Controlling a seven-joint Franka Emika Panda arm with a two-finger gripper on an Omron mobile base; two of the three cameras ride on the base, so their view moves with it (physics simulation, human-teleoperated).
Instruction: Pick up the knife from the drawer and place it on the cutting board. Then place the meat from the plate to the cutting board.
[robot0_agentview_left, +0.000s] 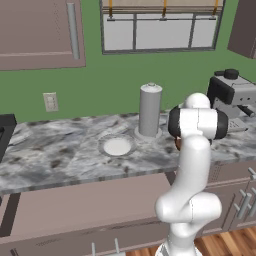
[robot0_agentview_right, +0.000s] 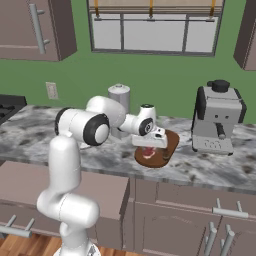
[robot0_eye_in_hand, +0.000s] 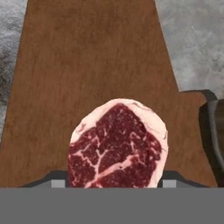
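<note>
Gripper (robot0_agentview_right: 150, 148) low over cutting board (robot0_agentview_right: 170, 141), pointing down. Meat (robot0_eye_in_hand: 118, 144) sits between finger tips at 6 o'clock in hand view, over board wood; jaws part-open, roughly meat-wide, cannot tell if pads press it or have let go. Dark knife (robot0_eye_in_hand: 214, 131) handle at 3 o'clock edge of hand view, on board. Plate (robot0_agentview_left: 117, 146) bare on counter (robot0_agentview_left: 55, 150), at 8 o'clock from canister (robot0_agentview_left: 150, 110). Drawer (robot0_agentview_left: 85, 202) open below counter.

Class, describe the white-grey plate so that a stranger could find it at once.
Start at the grey marbled countertop under the window. The round, shallow white-grey plate lies flat just left of the tall grey cylindrical canister; unlike the canister, it is low, with a raised rim.
</note>
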